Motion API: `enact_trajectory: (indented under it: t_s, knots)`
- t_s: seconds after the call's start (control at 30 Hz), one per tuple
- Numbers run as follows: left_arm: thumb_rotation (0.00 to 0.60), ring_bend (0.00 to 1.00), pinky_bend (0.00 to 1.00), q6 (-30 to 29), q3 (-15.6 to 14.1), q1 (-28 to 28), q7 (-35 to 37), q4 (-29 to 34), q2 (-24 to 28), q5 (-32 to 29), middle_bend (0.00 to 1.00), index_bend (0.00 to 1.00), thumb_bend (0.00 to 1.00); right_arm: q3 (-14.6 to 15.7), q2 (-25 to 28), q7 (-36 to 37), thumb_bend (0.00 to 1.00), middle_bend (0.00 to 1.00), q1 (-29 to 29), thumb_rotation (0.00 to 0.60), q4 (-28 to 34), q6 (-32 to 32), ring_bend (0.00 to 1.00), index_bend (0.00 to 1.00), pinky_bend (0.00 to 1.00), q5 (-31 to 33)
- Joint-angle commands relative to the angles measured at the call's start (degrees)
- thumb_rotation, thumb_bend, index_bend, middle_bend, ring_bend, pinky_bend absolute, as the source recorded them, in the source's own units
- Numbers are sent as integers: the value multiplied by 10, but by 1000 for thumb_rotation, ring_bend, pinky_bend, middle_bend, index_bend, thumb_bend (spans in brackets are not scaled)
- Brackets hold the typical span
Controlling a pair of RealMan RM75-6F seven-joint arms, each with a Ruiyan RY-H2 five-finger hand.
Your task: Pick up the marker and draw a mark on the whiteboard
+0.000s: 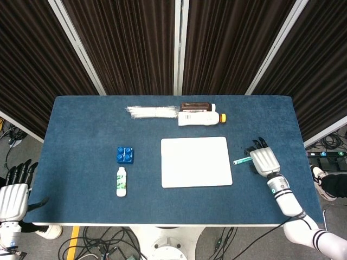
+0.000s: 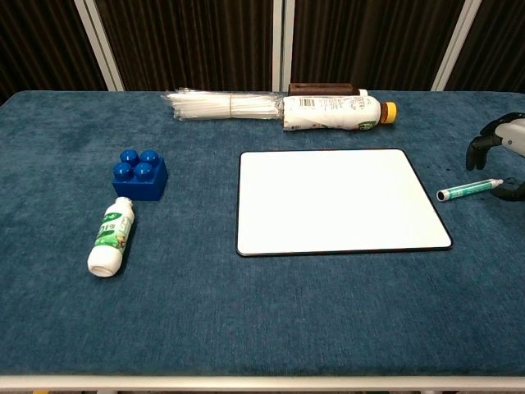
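Observation:
The green-and-white marker (image 1: 242, 160) (image 2: 469, 190) lies on the blue cloth just right of the whiteboard (image 1: 196, 161) (image 2: 340, 201), which lies flat and blank in the table's middle. My right hand (image 1: 264, 161) (image 2: 500, 154) hovers over the marker's right end with its fingers arched and apart, holding nothing; in the chest view only part of the hand shows at the right edge. Off the table's front left corner, my left hand (image 1: 14, 196) hangs with fingers spread and empty.
A blue brick (image 1: 125, 155) (image 2: 140, 173) and a small white bottle (image 1: 121, 181) (image 2: 111, 236) lie left of the whiteboard. Behind it lie a larger bottle (image 1: 200, 118) (image 2: 335, 112), a brown bottle (image 1: 195, 106) and a wrapped bundle of white sticks (image 1: 153, 112) (image 2: 223, 105).

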State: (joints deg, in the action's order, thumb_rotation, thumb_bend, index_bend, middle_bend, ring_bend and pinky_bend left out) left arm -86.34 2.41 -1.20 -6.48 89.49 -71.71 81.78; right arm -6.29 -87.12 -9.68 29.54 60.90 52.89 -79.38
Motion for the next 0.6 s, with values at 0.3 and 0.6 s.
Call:
enact_trajectory:
  t_s: [0.3,0.6]
  knots:
    - [600,0,0,0,0,2,6,-5,-2,-2,0,90,0,18,-48,-14,226,429,24,600,-61,-1,146,474,21,-21]
    - [600,0,0,-1,0,4,10,-10,-3,-2,0,91,0,20,-63,-14,226,442,32,600,-82,-5,154,475,24,-18]
